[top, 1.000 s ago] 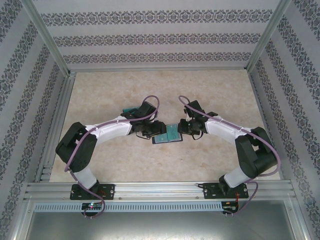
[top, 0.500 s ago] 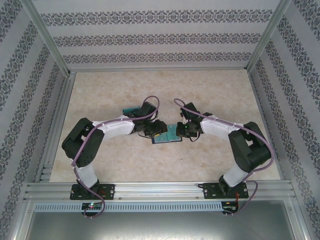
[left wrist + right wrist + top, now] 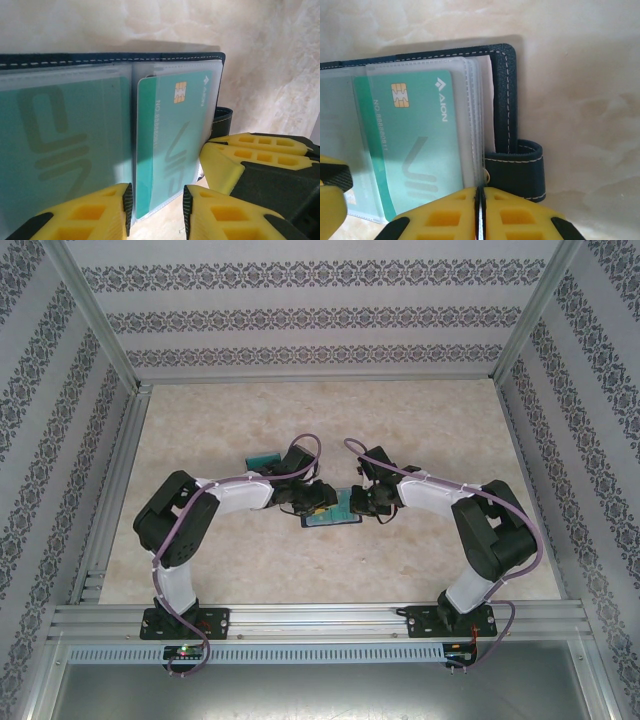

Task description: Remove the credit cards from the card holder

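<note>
Card holder [image 3: 504, 110] at right gripper [image 3: 479, 196]

The card holder [image 3: 503, 95] lies open and flat on the counter [image 3: 230, 570], near its middle. It is dark navy with pale stitching, and its small side tab [image 3: 518, 170] sticks out to one side. Frosted clear sleeves fill the inside. A teal-green credit card [image 3: 415, 140] with a gold chip sits in one sleeve, and a second teal card [image 3: 60, 145] sits in the sleeve beside it.
</note>
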`<state>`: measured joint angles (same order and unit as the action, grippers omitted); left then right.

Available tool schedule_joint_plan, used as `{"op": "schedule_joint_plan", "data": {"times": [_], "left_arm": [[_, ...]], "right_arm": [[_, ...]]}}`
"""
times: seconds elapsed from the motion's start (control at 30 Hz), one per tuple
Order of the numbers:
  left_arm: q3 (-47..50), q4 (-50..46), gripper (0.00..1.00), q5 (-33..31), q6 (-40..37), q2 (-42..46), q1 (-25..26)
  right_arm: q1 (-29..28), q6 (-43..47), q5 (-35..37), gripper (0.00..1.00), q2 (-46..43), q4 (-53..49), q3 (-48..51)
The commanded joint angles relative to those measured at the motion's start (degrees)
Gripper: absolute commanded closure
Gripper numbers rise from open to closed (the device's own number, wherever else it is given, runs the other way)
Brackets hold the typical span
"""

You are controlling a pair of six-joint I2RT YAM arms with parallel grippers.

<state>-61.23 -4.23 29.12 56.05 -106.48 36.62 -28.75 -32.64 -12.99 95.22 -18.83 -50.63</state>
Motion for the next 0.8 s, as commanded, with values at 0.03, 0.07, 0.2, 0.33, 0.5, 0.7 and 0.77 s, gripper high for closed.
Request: {"op": "schedule_joint_plan", "data": {"times": [0.03, 0.07, 0.2, 0.33, 0.5, 0.7, 0.77], "left_arm": [[0.08, 2.7, 0.66, 1.48, 1.32, -1.67, -0.76], [0.06, 2.57, 0.66, 1.42, 1.34, -1.8, -0.8], [-0.76, -0.24, 0.66, 0.61, 0.84, -2.37, -0.76], [-1.87, -3.08, 0.67, 0.06, 0.02, -3.1, -0.76], [-2.44, -2.97, 0.67, 0.59, -0.24, -3.74, -0.7], [-2.47, -2.46, 0.75, 0.87, -0.33, -3.83, -0.76], [-2.43, -2.75, 0.78, 0.85, -0.42, -3.68, -0.72]], "right_arm": [[-0.6, 0.39, -0.59, 0.87, 0.93, -0.21, -0.74], [-0.64, 0.31, -0.54, 0.87, 0.85, -0.25, -0.7], [-0.68, 0.28, -0.5, 0.87, 0.76, -0.26, -0.69], [-0.84, 0.21, -0.6, 0.86, 0.91, -0.27, -0.96], [-1.26, -0.03, -1.0, 0.87, 1.2, -0.1, -1.43], [-1.74, 0.04, -1.42, 0.86, 1.72, 0.01, -1.97], [-1.75, 0.04, -1.22, 0.86, 1.9, -0.23, -2.07]]}}
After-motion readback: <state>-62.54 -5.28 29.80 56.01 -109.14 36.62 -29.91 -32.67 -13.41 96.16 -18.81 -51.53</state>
